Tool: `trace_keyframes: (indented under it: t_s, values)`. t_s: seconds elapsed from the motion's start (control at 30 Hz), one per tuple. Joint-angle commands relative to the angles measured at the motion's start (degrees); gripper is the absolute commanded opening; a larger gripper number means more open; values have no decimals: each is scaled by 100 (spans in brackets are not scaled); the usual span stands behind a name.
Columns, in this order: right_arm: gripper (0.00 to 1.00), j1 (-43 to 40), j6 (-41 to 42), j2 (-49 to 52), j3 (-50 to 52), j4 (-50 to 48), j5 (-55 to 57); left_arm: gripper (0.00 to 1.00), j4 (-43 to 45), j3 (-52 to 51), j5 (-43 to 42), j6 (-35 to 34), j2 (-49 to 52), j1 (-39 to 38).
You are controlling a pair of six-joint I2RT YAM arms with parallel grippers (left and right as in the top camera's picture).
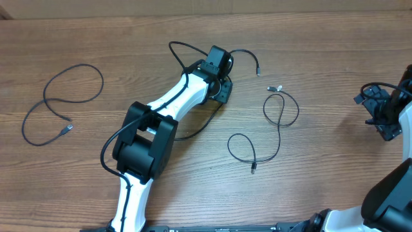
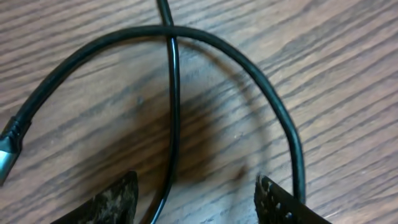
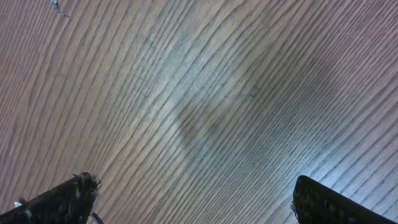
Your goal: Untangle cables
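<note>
Three thin black cables lie on the wooden table. One cable (image 1: 183,48) loops under my left gripper (image 1: 221,77), and its plug end lies at the right (image 1: 258,72). In the left wrist view this cable (image 2: 267,93) crosses itself in a loop, with a metallic plug (image 2: 6,152) at the left edge. My left gripper (image 2: 196,199) is open low over the table, and one strand runs between its fingers. A second cable (image 1: 280,122) curls at centre right. A third cable (image 1: 64,96) lies at far left. My right gripper (image 1: 381,116) (image 3: 196,199) is open and empty over bare wood.
The left arm (image 1: 161,116) stretches diagonally across the table's middle from the front edge. A thin black strand (image 1: 196,131) emerges beside it. The right arm's base (image 1: 289,226) is at the front right. A small plug (image 3: 57,6) shows at the top left of the right wrist view.
</note>
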State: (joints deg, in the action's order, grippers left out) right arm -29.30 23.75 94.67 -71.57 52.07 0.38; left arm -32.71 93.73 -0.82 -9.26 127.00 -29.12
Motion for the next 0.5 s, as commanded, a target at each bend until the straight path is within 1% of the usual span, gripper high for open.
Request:
trace_keyframes:
  t_s: [0.0,0.07,0.2,0.27,0.33,0.47]
  values:
    - [100,-13,-2,-31,11,-24,42,57,-26,87,168,201,46,35]
    - [100,-13,-2,-31,11,-24,44,54,-26,87,166,199,94,35]
    - [100,-13,-2,-31,11,-22,42,42,-98,85,133,197,313,37]
    - [100,-13,-2,-31,11,-24,44,38,-175,85,125,197,433,37]
    - [100,-13,-2,-31,11,-24,42,31,-291,87,127,199,562,39]
    - [100,-13,-2,-31,11,-24,42,10,-699,87,125,199,610,59]
